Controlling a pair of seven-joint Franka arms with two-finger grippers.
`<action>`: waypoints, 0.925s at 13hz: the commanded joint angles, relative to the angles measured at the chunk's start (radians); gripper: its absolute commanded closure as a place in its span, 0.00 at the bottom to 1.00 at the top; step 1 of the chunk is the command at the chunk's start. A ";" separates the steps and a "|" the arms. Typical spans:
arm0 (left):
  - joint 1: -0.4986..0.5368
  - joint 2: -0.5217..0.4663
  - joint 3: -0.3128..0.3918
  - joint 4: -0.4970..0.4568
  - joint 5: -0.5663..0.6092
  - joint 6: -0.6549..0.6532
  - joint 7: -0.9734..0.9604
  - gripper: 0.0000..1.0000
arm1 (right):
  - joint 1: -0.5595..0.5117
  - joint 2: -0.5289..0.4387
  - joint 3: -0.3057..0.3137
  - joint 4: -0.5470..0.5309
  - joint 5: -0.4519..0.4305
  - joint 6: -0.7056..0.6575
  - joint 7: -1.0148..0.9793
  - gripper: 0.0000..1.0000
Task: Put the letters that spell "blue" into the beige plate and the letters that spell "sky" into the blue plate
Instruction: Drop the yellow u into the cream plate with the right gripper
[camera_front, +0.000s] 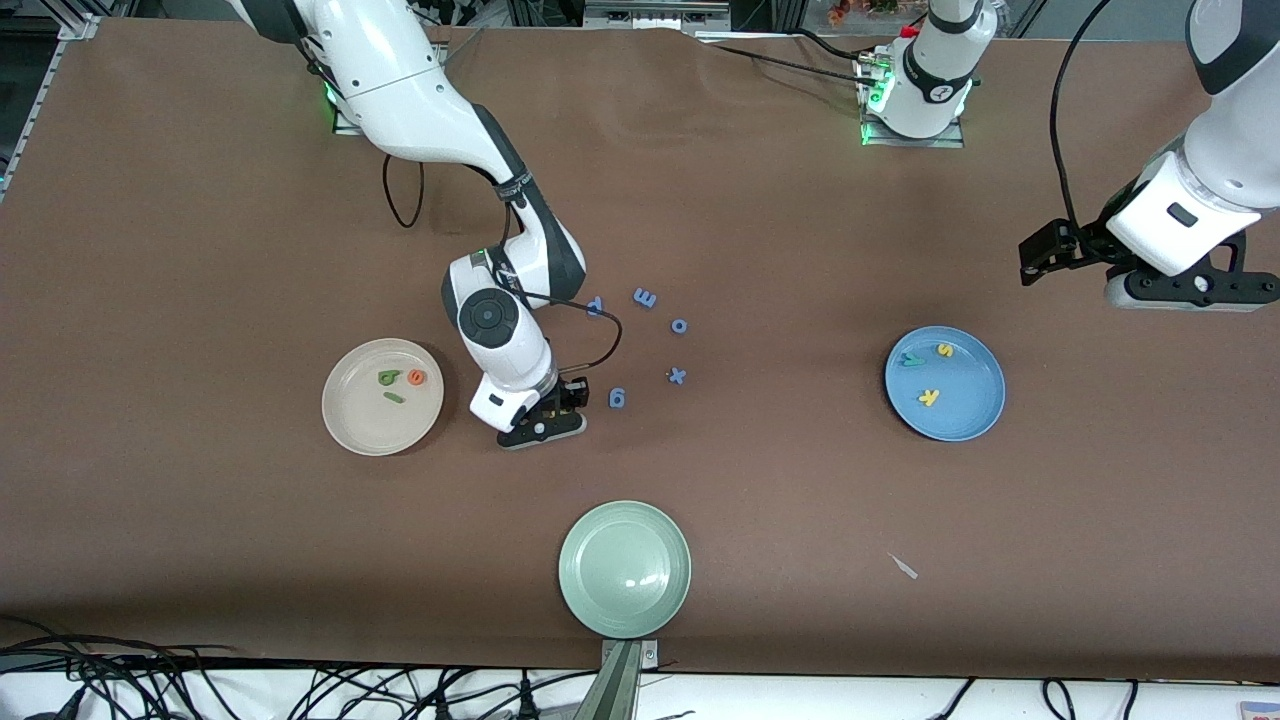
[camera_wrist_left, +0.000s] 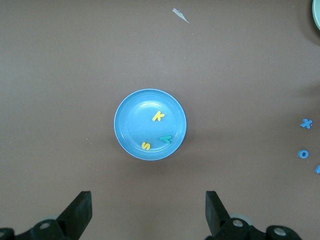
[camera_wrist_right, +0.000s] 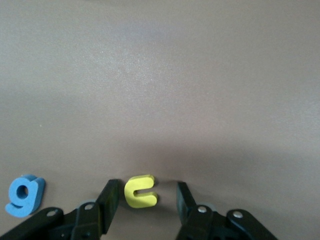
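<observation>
Front view: the round beige plate holds the green b, orange e and stick-like l; the right gripper is low beside it.

Left wrist view: the left gripper waits with fingers spread above the glossy blue plate, which holds the yellow s, k and teal y.

Right wrist view: the foam u lies between half-closed fingers, perhaps not touched.

Two Franka arms: glossy white shells, dark grey joint bands, green lights at bases. Black cables trail along both. Right gripper and left gripper: black fingers, silver screws.
</observation>
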 joint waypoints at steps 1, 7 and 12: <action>-0.002 -0.019 0.001 -0.010 -0.016 -0.008 -0.006 0.00 | 0.008 0.026 -0.003 0.026 0.010 0.012 0.006 0.58; -0.002 -0.019 0.001 -0.010 -0.016 -0.008 -0.006 0.00 | 0.005 0.014 -0.003 0.020 0.007 0.003 -0.014 0.94; -0.002 -0.019 0.001 -0.010 -0.016 -0.008 -0.006 0.00 | -0.063 -0.211 -0.009 -0.145 -0.009 -0.108 -0.277 0.95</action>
